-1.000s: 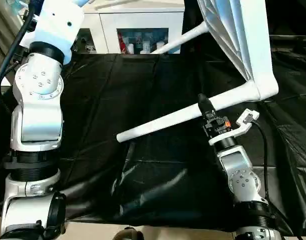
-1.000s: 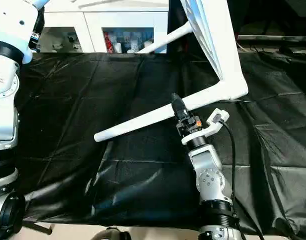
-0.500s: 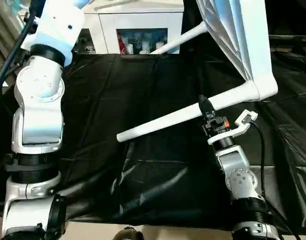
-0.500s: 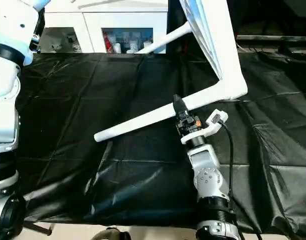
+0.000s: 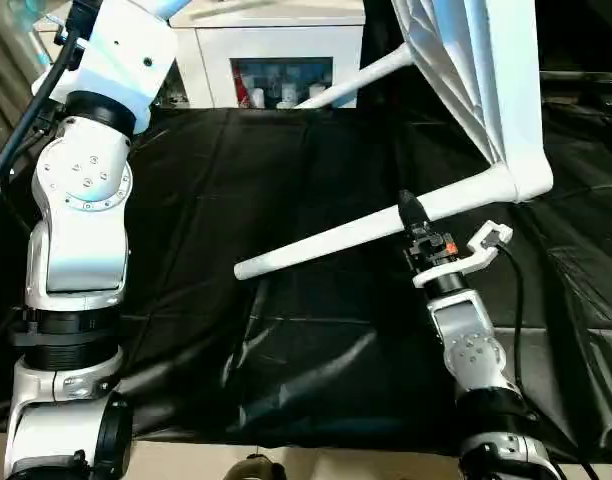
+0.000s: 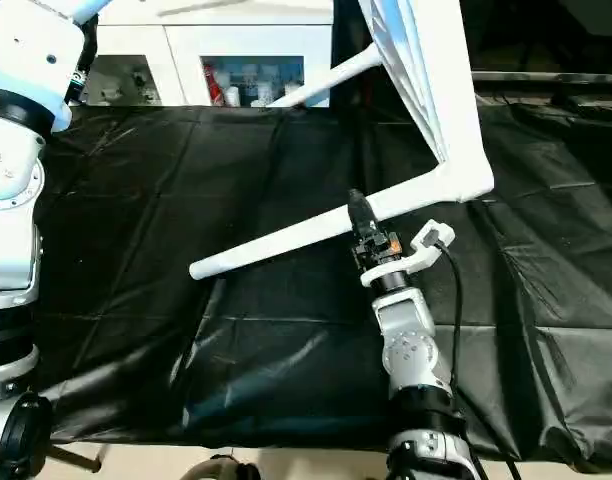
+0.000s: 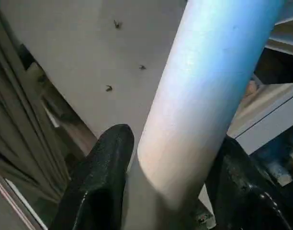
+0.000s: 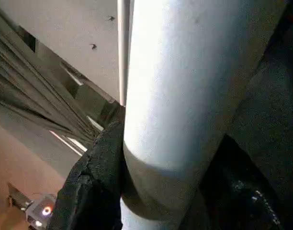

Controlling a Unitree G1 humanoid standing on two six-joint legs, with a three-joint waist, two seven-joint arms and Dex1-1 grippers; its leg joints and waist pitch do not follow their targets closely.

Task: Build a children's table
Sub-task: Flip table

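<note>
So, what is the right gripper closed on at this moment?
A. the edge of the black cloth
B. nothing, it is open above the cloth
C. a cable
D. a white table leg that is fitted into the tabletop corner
D: the right gripper has its fingers on both sides of a white table leg, which runs up into the tabletop corner.

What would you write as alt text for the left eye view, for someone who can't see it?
A robot's right tool grips one long white leg of a tilted white children's table, held above a black sheet. The silver left arm rises at the left, with a white cabinet behind.
</note>
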